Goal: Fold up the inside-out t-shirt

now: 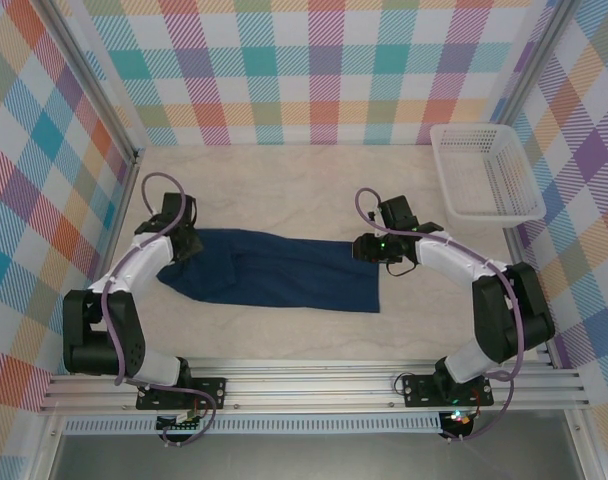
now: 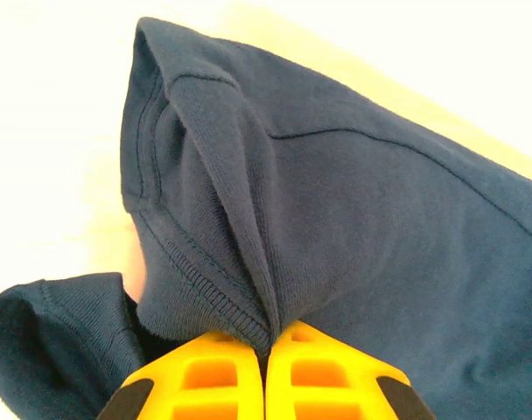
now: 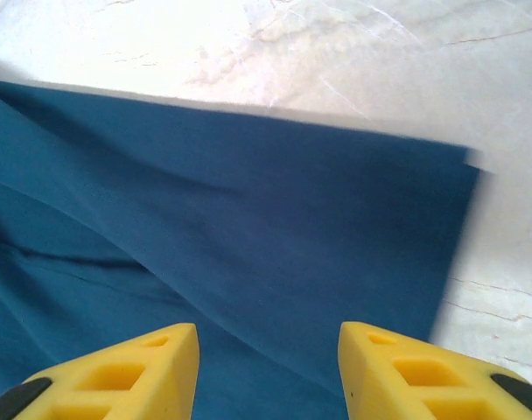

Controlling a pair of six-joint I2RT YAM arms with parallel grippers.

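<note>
While the left gripper (image 2: 264, 343) pinches a ridge of the dark navy soft cloth t-shirt (image 1: 274, 270), lying well left of the white plastic basket (image 1: 484, 175), we find the right gripper (image 3: 266, 346) spread over the end nearest that basket; we advise a matching pinch before lifting.

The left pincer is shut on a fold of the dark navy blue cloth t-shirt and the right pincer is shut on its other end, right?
Not quite. The right pincer is open, jaws apart above the flat cloth, as the right wrist view shows. The left pincer is indeed shut on a fold of the dark navy blue cloth t-shirt.
</note>
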